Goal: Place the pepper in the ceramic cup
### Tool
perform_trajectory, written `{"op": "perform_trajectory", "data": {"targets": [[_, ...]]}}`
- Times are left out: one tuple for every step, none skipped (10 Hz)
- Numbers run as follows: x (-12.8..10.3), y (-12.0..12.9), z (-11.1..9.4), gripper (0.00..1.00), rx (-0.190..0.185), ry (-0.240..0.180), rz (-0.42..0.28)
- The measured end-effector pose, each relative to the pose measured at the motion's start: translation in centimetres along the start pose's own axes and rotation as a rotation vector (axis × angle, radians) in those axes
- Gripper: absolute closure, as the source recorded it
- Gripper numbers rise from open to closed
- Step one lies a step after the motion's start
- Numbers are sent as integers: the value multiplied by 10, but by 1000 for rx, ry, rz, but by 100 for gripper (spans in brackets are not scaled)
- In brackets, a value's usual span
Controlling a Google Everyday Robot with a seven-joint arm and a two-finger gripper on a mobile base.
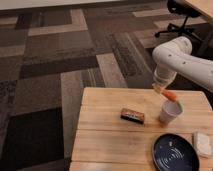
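The jaws (164, 92) grip the pepper (169, 95), which sticks out sideways toward three o'clock and hangs just above the rim of the cup (170, 112). My read: the pepper lies nearly level, so if let go like this it could catch across the rim and roll onto the bench (102, 135). A low descent could also nudge and tip the light cup. The dark bar (132, 115) at nine o'clock and the blue plate (175, 152) at six o'clock stand apart.

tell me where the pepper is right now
The pepper is on the right of the camera view, held by the gripper just above the ceramic cup.
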Motion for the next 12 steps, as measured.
{"op": "perform_trajectory", "data": {"targets": [[1, 2, 3, 100, -6, -5, -4], [2, 4, 8, 100, -20, -13, -8], [2, 6, 13, 100, -34, -20, -14], [3, 7, 16, 100, -43, -26, -20], [4, 8, 19, 100, -53, -32, -25], [4, 7, 19, 100, -56, -37, -28], [4, 6, 18, 100, -53, -42, -31], [3, 4, 13, 100, -46, -47, -33], [3, 0, 3, 100, -25, -51, -37], [3, -2, -3, 100, -11, -54, -37], [4, -4, -10, 100, 5, -56, -34], [8, -4, -15, 100, 13, -57, -26]]}}
